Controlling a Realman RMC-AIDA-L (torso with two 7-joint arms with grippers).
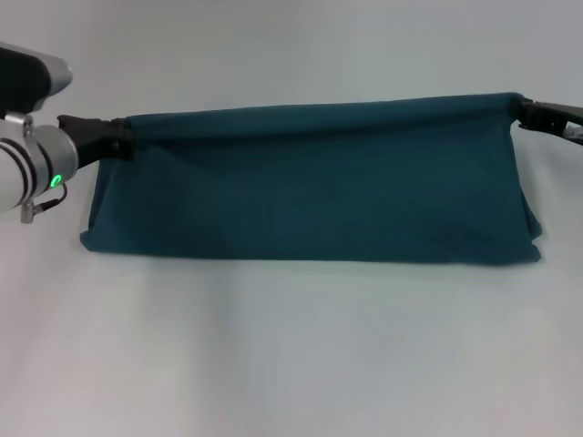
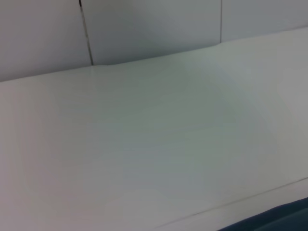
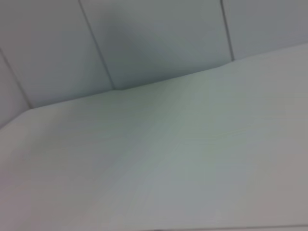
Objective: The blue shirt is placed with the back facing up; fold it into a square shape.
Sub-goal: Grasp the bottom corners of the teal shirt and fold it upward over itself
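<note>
The blue shirt (image 1: 319, 191) hangs as a wide dark teal band across the head view, its plain side towards me, its lower edge resting on the white table. My left gripper (image 1: 123, 138) is shut on its upper left corner. My right gripper (image 1: 521, 107) is shut on its upper right corner. The top edge is stretched taut between them and held above the table. A sliver of the shirt shows in the left wrist view (image 2: 279, 216). The right wrist view shows no shirt.
The white table (image 1: 291, 355) spreads in front of the shirt and behind it. Both wrist views show the bare tabletop (image 2: 144, 144) and a panelled wall (image 3: 159, 38) beyond its far edge.
</note>
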